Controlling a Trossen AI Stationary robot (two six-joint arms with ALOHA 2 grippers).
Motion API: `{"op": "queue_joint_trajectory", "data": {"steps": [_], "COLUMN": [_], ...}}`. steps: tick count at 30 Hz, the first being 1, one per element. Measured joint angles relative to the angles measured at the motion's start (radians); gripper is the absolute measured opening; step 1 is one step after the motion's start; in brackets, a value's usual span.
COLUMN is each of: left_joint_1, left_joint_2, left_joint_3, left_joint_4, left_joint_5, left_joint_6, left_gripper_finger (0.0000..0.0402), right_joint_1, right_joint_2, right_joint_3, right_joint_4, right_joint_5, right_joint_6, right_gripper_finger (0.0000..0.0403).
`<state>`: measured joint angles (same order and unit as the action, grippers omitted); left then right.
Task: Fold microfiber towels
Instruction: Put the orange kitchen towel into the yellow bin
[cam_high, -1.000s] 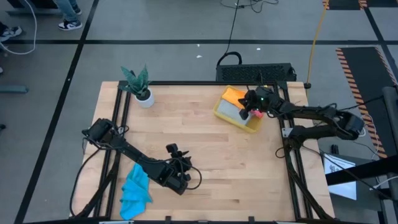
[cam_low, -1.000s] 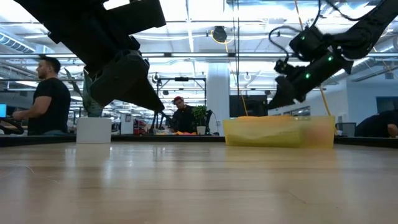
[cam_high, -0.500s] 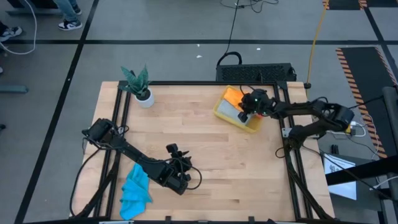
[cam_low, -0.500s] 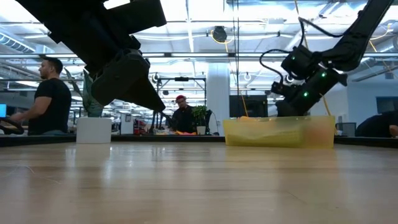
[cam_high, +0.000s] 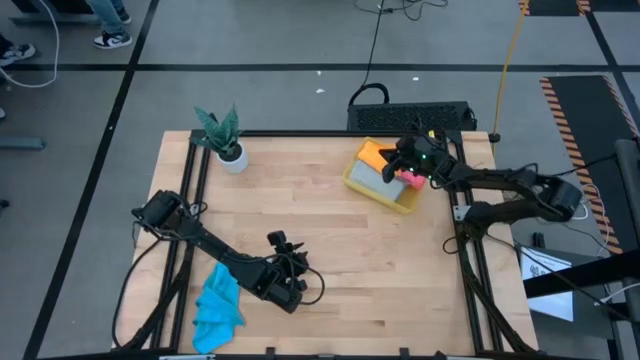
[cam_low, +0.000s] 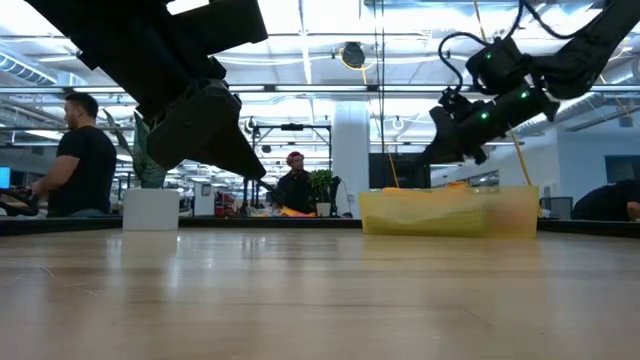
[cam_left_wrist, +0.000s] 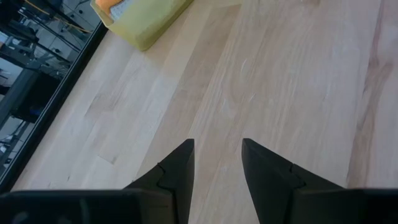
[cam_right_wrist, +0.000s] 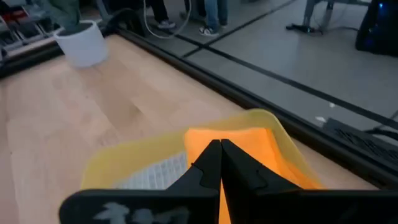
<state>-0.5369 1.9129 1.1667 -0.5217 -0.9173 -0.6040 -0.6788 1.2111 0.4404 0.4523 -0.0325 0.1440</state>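
Observation:
A bright blue towel (cam_high: 218, 310) lies crumpled on the table near its front left corner. An orange towel (cam_right_wrist: 252, 149), a grey one (cam_high: 370, 173) and a pink one (cam_high: 411, 181) lie in the yellow bin (cam_high: 352, 180) at the far right. My right gripper (cam_right_wrist: 219, 155) is shut and hovers above the bin over the orange towel, clear of its rim (cam_low: 445, 190), with nothing between its fingers. My left gripper (cam_left_wrist: 217, 155) is open just above bare wood, to the right of the blue towel.
A potted plant in a white pot (cam_high: 232, 155) stands at the far left corner. Bare wood (cam_high: 320, 220) spreads between the bin and my left gripper. People stand in the room beyond the table's far edge.
My right gripper has dipped into the bin and come back up above its rim, rolling a little, and has stayed shut. No towel has come up with it. My left gripper and the blue towel have kept still.

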Motion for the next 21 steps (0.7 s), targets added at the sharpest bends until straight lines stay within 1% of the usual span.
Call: {"op": "queue_joint_trajectory", "data": {"steps": [4, 8, 10, 14, 17, 21], "left_joint_1": [0.0, 0.0, 0.0, 0.0, 0.0, 0.0], "left_joint_2": [0.0, 0.0, 0.0, 0.0, 0.0, 0.0], "left_joint_3": [0.0, 0.0, 0.0, 0.0, 0.0, 0.0], "left_joint_4": [0.001, 0.002, 0.002, 0.002, 0.002, 0.002], "left_joint_5": [0.0, 0.0, 0.0, 0.0, 0.0, 0.0], "left_joint_6": [0.0, 0.0, 0.0, 0.0, 0.0, 0.0], "left_gripper_finger": [0.0136, 0.0136, 0.0136, 0.0136, 0.0136, 0.0136], "right_joint_1": [0.0, 0.0, 0.0, -0.002, -0.002, -0.002], "right_joint_2": [0.122, 0.265, 0.322, 0.393, 0.413, 0.415], "right_joint_3": [0.0, 0.0, 0.0, 0.001, 0.002, 0.032], "right_joint_4": [0.156, 0.32, 0.361, 0.373, 0.339, 0.22], "right_joint_5": [-0.003, -0.079, -0.099, -0.101, -0.101, -0.099], "right_joint_6": [0.001, 0.026, 0.03, 0.024, 0.007, -0.036], "right_gripper_finger": [0.0, 0.0, 0.0, 0.0, 0.0, 0.0]}}
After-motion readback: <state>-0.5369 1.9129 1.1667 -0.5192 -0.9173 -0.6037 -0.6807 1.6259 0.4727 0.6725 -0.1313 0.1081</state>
